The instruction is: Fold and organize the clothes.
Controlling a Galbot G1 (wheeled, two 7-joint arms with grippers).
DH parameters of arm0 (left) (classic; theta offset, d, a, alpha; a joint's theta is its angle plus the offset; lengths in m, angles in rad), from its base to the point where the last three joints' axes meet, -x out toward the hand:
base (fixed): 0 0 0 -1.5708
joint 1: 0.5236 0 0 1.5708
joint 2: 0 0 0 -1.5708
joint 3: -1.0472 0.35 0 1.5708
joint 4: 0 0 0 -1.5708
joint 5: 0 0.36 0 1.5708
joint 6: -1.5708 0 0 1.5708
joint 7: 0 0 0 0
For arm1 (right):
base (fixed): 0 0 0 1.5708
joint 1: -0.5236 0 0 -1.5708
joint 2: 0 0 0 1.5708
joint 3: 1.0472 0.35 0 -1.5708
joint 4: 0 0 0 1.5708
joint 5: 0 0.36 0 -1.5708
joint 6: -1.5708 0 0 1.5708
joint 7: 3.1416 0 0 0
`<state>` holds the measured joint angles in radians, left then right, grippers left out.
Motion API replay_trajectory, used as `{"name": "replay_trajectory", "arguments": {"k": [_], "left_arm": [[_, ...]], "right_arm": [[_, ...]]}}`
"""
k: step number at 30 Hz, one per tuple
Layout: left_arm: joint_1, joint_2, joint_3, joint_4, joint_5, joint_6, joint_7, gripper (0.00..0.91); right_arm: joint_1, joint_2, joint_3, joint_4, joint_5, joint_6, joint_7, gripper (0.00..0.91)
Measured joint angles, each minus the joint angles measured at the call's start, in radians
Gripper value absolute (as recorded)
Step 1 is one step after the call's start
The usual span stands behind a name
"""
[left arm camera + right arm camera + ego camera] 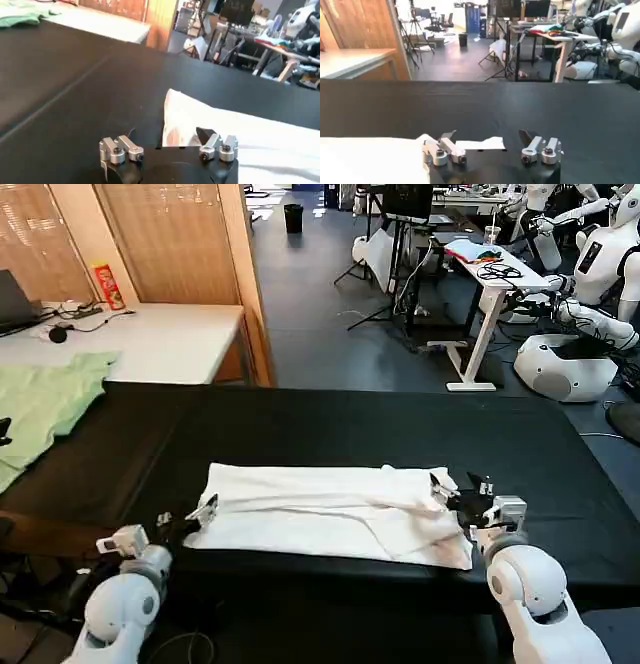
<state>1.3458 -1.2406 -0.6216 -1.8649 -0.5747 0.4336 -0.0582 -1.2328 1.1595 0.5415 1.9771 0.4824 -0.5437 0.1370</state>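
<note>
The white T-shirt (320, 509) lies folded into a long flat strip across the near part of the black table (350, 429), plain side up. My left gripper (190, 514) is open at the strip's left end. In the left wrist view the left gripper (167, 139) has the shirt's corner (176, 122) just beyond its spread fingers. My right gripper (462, 487) is open at the strip's right end. In the right wrist view the right gripper (487, 142) has a thin edge of the shirt (476, 144) between its fingers. Neither holds the cloth.
A light green garment (40, 404) lies on the table's far left corner, reaching onto a white desk (170, 339) behind. The far half of the black table is bare. Beyond it are a wooden partition (175, 244), desks, tripods and other white robots (600, 274).
</note>
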Motion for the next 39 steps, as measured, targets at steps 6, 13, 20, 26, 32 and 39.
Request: {"name": "replay_trajectory", "arguments": {"k": [6,13,20,26,32,39], "left_arm": [[0.008,-0.011,0.016,0.004,0.09,-0.018,0.016,0.712],[0.007,-0.016,0.035,0.003,0.166,-0.026,0.033,0.215],[-0.001,-0.017,0.038,0.003,0.15,-0.007,0.034,0.01],[-0.008,-0.015,0.036,0.008,0.108,0.029,0.046,0.0],[-0.021,0.007,0.032,0.011,0.187,0.017,0.057,0.0],[-0.038,0.099,-0.02,0.042,0.362,-0.066,0.069,0.0]], "right_arm": [[0.002,0.007,-0.004,0.0,-0.004,0.001,0.0,0.878],[0.007,0.01,-0.008,-0.002,-0.01,0.002,0.0,0.878],[0.014,0.011,-0.012,-0.005,-0.019,0.006,-0.003,0.878],[0.016,0.012,-0.014,-0.006,-0.023,0.007,-0.005,0.878],[0.016,0.01,-0.006,-0.005,-0.023,0.007,-0.005,0.878],[0.016,0.022,-0.003,-0.004,-0.024,0.007,-0.005,0.878]]}}
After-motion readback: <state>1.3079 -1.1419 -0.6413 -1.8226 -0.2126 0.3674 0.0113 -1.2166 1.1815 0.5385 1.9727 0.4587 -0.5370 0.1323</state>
